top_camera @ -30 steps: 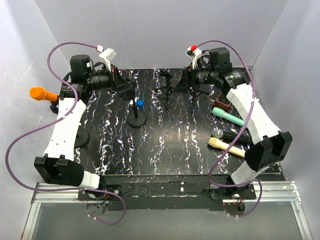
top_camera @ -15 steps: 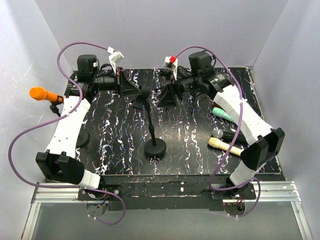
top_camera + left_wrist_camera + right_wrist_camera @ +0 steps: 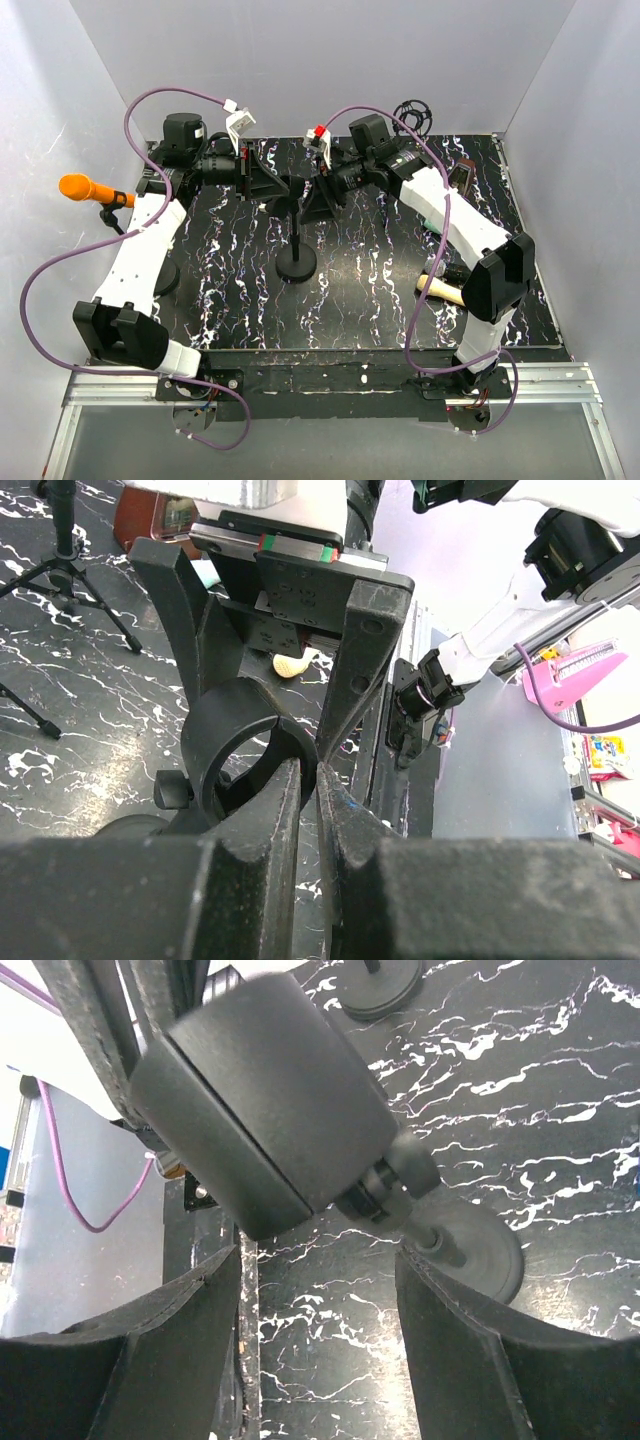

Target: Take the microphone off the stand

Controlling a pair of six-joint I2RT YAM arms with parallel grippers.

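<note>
Pinching black ring clip [image 3: 222, 708] with left gripper [image 3: 315, 780], straddling it with right gripper [image 3: 315, 1270] spread; may topple black round-based stand [image 3: 296, 266] if yanked.

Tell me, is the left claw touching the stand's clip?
Touching. In the left wrist view the left claw pinches the clip by its rim.
</note>
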